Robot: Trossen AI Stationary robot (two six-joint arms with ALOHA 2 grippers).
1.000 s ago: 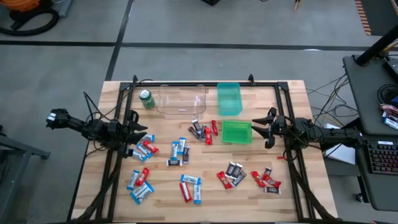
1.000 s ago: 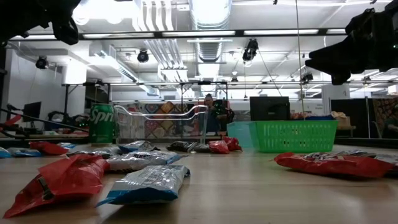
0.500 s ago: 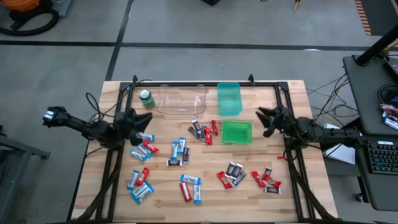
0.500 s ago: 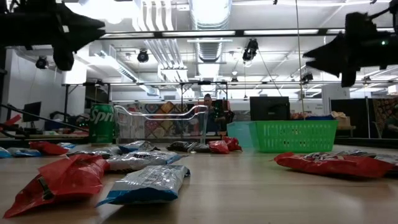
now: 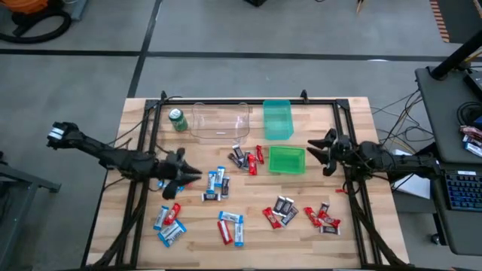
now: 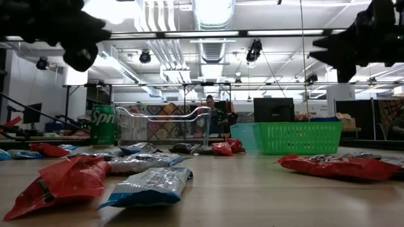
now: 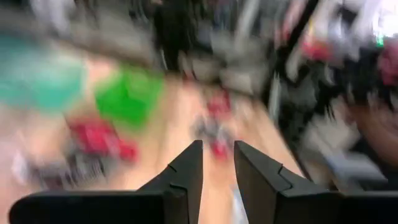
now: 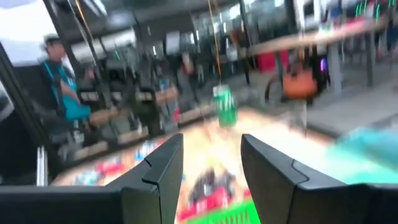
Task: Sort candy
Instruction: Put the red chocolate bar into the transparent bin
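Left gripper (image 5: 190,175) hovers with fingers narrowly parted, holding nothing. Nearest candy (image 5: 217,184), a blue-and-white cluster, lies at three o'clock from it, bars running roughly twelve-to-six. Right gripper (image 5: 316,150), parted wider and empty, waits beside the green basket (image 5: 287,160), farther off.

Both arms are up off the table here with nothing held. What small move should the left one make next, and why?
Probably lower the left end effector, open and empty, onto the candy lying just ahead of it. No bar is sorted yet: the green basket holds none. The right end effector, also open, hovers beside that basket.
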